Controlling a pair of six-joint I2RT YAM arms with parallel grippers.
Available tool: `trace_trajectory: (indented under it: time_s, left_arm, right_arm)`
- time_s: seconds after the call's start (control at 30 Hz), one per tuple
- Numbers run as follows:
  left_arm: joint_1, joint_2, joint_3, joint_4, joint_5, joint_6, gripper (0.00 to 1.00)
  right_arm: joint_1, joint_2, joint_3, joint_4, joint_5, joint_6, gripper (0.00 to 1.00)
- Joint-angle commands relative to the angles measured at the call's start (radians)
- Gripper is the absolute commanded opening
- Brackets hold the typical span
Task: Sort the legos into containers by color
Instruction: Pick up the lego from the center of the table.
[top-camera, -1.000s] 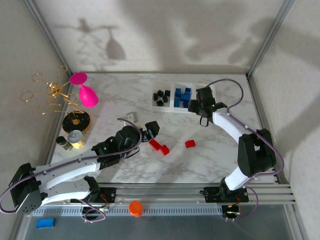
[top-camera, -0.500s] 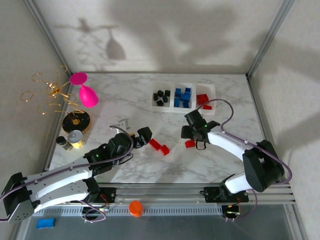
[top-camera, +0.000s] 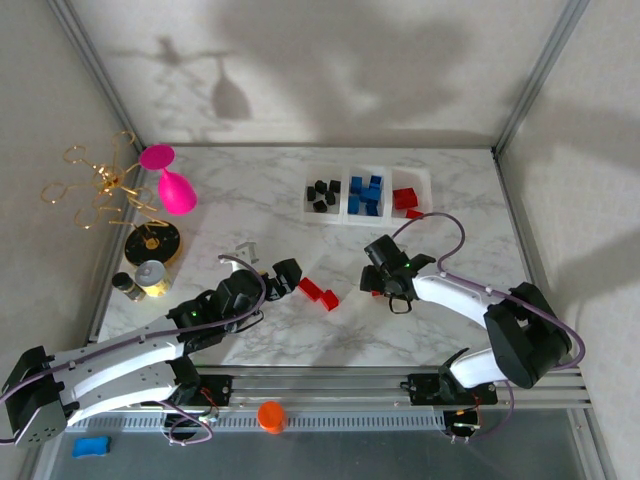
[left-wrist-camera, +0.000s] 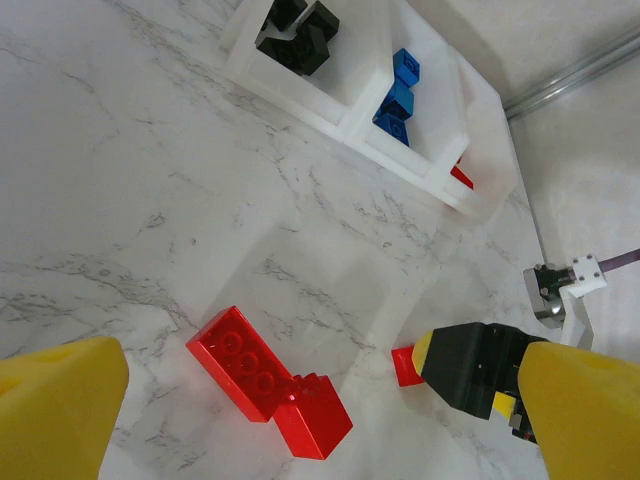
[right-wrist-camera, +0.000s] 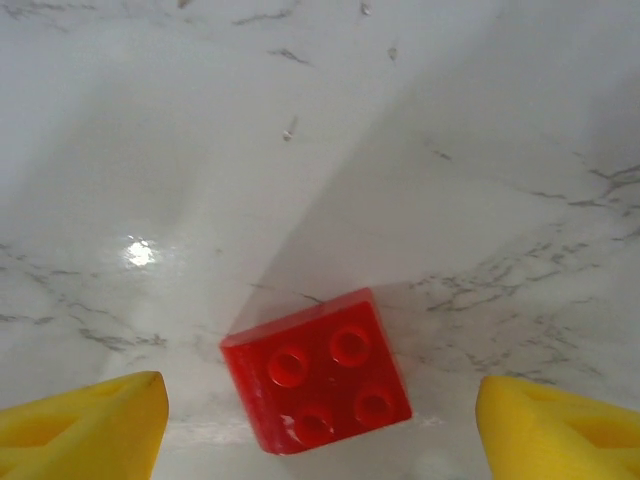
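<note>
Amply clear around red lego (right-wrist-camera: 316, 372)

Marble top (top-camera: 320, 340), L side clutter. Pink goblet (top-camera: 176, 188) near back-L corner, foot toward the wall, bowl toward me; can't tell if standing or tipped. Gold wire stand (top-camera: 100, 190) just beside it on the L, partly off the marble. Black-and-gold disc (top-camera: 153, 241) close in front of goblet. Two small jars at L edge: pale-capped jar (top-camera: 152, 275) right against disc, dark jar (top-camera: 127, 286) just beside that. Off the marble on my side: orange knob (top-camera: 270, 415) just in front of alu rail (top-camera: 330, 385), blue block (top-camera: 90, 446) at near-L corner. Goblet shadow (top-camera: 230, 97) on back wall.
</note>
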Motion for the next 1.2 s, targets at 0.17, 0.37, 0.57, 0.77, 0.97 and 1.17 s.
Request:
trace_trajectory:
  time_s: [0.17,0.37,0.57,0.77,0.97,1.17]
  left_arm:
    - [0.006,-0.002,0.006,-0.029,-0.034,0.004,1.0]
    - [0.006,0.009,0.011,-0.028,-0.038,0.012,1.0]
    - [0.007,0.022,0.024,-0.03,-0.04,0.023,1.0]
    - [0.007,0.029,0.022,-0.028,-0.039,0.022,1.0]
    - [0.008,0.045,0.023,-0.009,-0.03,0.017,0.99]
    - [0.007,0.063,0.036,0.0,-0.012,0.01,1.0]
  right_arm:
    - [0.025,0.074,0.041,0.036,-0.006,0.05,0.8]
    - [0.025,0.119,0.074,0.058,0.008,0.035,0.79]
    - [0.064,0.159,0.114,0.053,0.017,0.004,0.75]
    - [0.071,0.169,0.09,0.019,0.003,-0.027,0.71]
    - [0.071,0.183,0.077,0.007,0.001,-0.066,0.67]
    - [0.072,0.21,0.093,0.008,0.03,-0.093,0.62]
